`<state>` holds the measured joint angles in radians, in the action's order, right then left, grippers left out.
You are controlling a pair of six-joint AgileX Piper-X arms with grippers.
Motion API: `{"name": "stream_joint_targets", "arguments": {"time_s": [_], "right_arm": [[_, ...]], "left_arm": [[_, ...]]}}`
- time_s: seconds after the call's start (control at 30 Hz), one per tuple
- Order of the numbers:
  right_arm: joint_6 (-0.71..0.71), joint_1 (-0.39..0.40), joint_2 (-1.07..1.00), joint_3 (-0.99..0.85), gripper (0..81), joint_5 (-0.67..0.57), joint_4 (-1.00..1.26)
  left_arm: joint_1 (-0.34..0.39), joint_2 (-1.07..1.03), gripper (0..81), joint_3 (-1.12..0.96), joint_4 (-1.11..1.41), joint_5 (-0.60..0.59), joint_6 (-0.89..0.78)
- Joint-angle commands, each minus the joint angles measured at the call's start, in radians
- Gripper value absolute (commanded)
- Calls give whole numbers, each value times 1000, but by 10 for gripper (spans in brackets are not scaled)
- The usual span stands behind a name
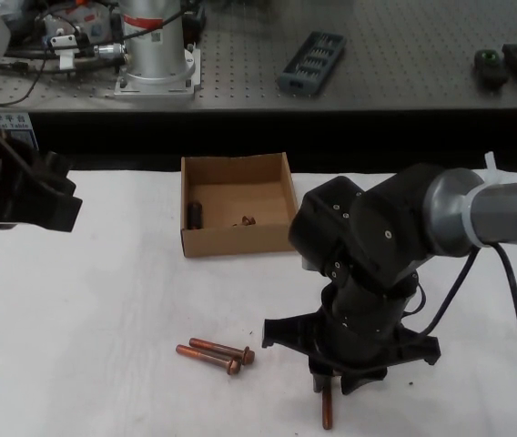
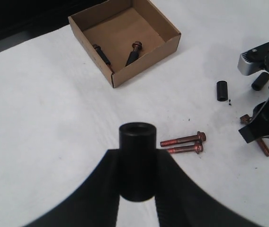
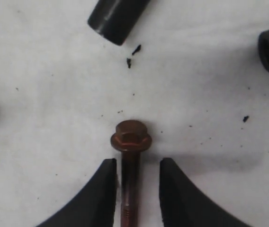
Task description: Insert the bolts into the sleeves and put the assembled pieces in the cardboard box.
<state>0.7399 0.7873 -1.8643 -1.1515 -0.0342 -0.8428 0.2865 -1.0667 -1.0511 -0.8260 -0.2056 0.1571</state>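
Copper bolt (image 3: 130,158) lying flat on the white cloth (image 1: 104,300), on the arms' side of the cardboard box (image 1: 237,238) and off to its right. My right gripper (image 3: 137,163) straddles the shank just below the head, jaws apart and not yet clamped. The shank sits closer to one finger, so I judge that closing may roll or swing the bolt rather than seize it, and the tips could drag the cloth. My left gripper (image 2: 138,152), left of the box and above the cloth, is clenched on an upright black sleeve (image 2: 137,163). Loose sleeves (image 2: 222,91) beside the right gripper could be knocked on lifting. Spare bolts (image 2: 184,140) lie in front of the box and assembled pieces (image 2: 134,53) inside it
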Motion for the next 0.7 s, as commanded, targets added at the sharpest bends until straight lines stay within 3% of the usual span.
{"name": "stream_joint_targets", "arguments": {"time_s": [0.0, 0.1, 0.33, 0.57, 0.67], "right_arm": [[1, -5, -12, -2, 232, 0, 0], [7, 6, -23, -2, 218, -5, 0], [0, 12, -33, -2, 78, -5, 0], [-84, 12, -27, -2, 61, -13, -7], [-154, 12, -3, -2, 61, -5, -3]], "left_arm": [[0, 10, 6, -3, 13, 10, 7], [0, 10, 6, -3, 13, 10, 7], [0, 10, 6, -3, 13, 10, 7], [0, 10, 6, -3, 13, 5, 7], [0, 10, 6, -3, 18, -55, 7]]}}
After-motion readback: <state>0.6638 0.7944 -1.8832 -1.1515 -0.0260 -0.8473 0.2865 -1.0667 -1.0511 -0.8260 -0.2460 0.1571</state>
